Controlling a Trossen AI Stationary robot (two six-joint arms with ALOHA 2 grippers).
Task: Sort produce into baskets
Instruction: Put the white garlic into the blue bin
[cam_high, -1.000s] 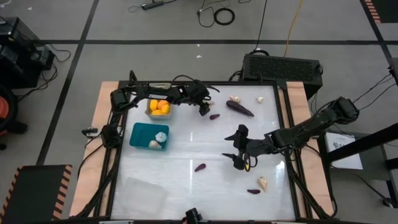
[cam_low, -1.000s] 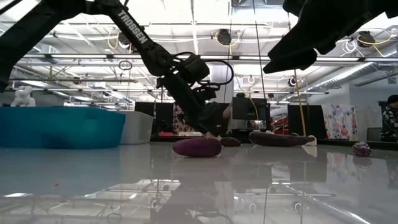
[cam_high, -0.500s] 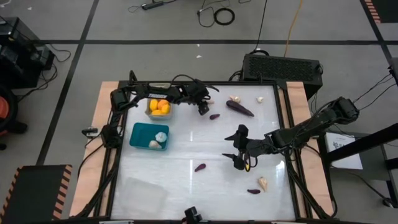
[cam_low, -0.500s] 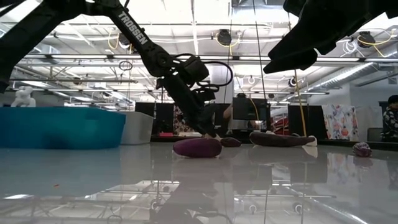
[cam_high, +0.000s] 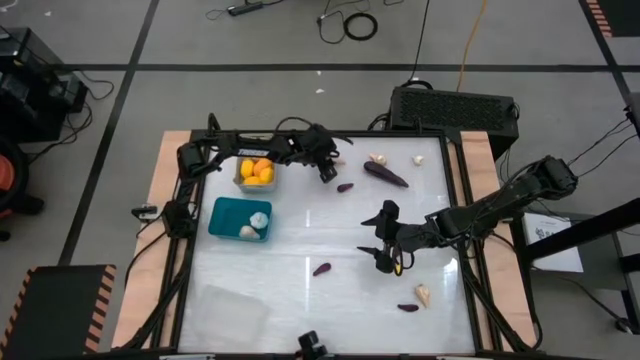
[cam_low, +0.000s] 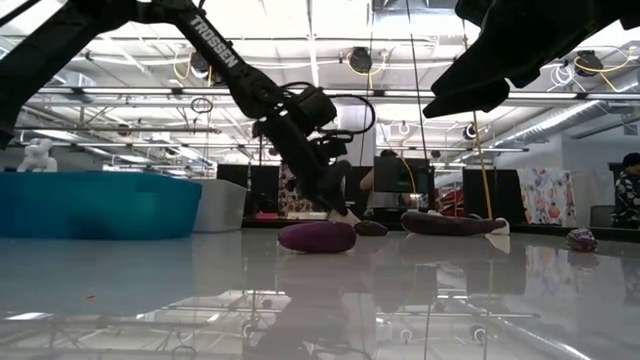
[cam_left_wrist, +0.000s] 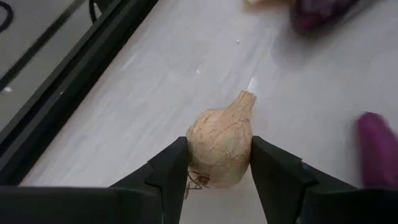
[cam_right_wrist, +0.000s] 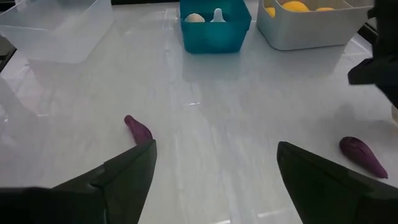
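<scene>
My left gripper (cam_high: 326, 172) stands at the table's far side, just right of the light grey basket (cam_high: 255, 174) of yellow fruits, and is shut on a cream garlic bulb (cam_left_wrist: 221, 144). The teal basket (cam_high: 240, 218) holds garlic bulbs. The clear basket (cam_high: 225, 305) stands near left. My right gripper (cam_high: 383, 246) hovers open at mid-right, above bare table. On the table lie a large eggplant (cam_high: 385, 175), small eggplants (cam_high: 345, 187) (cam_high: 321, 268) (cam_high: 407, 307) and garlic bulbs (cam_high: 378, 158) (cam_high: 423, 294). My left gripper pinches the bulb's round body (cam_left_wrist: 194, 144) between its two fingers, one on each side. The bulb's pointed tip (cam_left_wrist: 246, 98) points away from the gripper. The fingers (cam_low: 325, 190) slant down to the table. Whether the bulb is off the table, I cannot tell.
A further garlic bulb (cam_high: 419, 159) lies at the far right. A dark box (cam_high: 455, 108) stands behind the table's far edge. Cables run along the left rim. The table's middle (cam_high: 310, 235) is bare white surface.
My left gripper has shut its fingers on the garlic bulb and shifted a little toward the table's far edge. My right gripper has kept still.
</scene>
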